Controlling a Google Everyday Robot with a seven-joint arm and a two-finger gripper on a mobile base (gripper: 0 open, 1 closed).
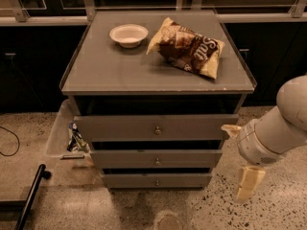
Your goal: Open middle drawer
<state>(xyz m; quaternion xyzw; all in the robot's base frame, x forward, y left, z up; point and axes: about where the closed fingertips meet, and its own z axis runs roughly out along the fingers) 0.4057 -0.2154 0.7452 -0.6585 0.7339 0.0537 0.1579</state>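
Note:
The grey cabinet (96,75) has three drawer fronts, each with a small round knob. The middle drawer (120,158) is the wide shallow front with its knob (157,161) at centre; it sits pushed in, with a dark gap above it. The taller top drawer (115,127) is above it and the narrow bottom drawer (129,180) below. My gripper (241,157) hangs at the cabinet's right side, level with the middle drawer and apart from its knob. Its pale fingers (249,183) are spread open and hold nothing.
A white bowl (128,34) and a brown chip bag (188,47) lie on the cabinet top. A clear bin (60,131) with small items stands at the cabinet's left. A black bar (31,195) lies on the speckled floor at lower left. Dark cabinets run behind.

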